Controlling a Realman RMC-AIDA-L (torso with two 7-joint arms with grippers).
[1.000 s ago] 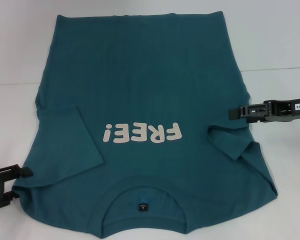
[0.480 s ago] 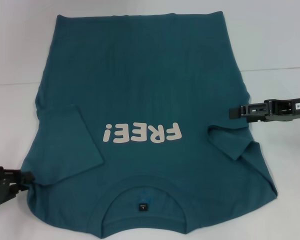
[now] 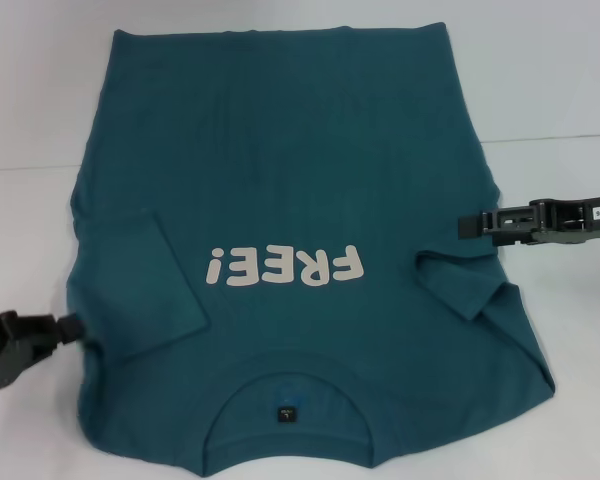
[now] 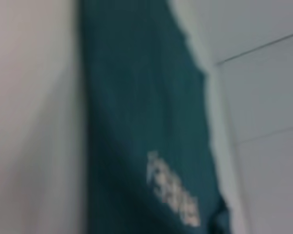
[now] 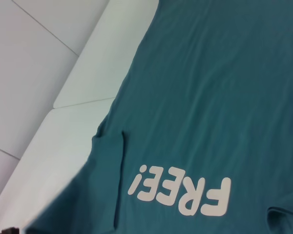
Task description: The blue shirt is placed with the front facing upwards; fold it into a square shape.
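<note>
Across the white desk (image 3: 550,90), lying flat and front up: blue shirt (image 3: 290,180), collar nearest, both sleeves folded inward. At the near left edge, touching the shirt's side: left gripper (image 3: 65,328), jaws nearly shut. At the right edge, hovering beside the folded sleeve: right gripper (image 3: 467,224), jaws wide open, grasping nothing.

Cream "FREE!" on the blue shirt (image 3: 280,200) chest; the right claw (image 3: 467,224) arm's sticker perhaps reads "40-06"
</note>
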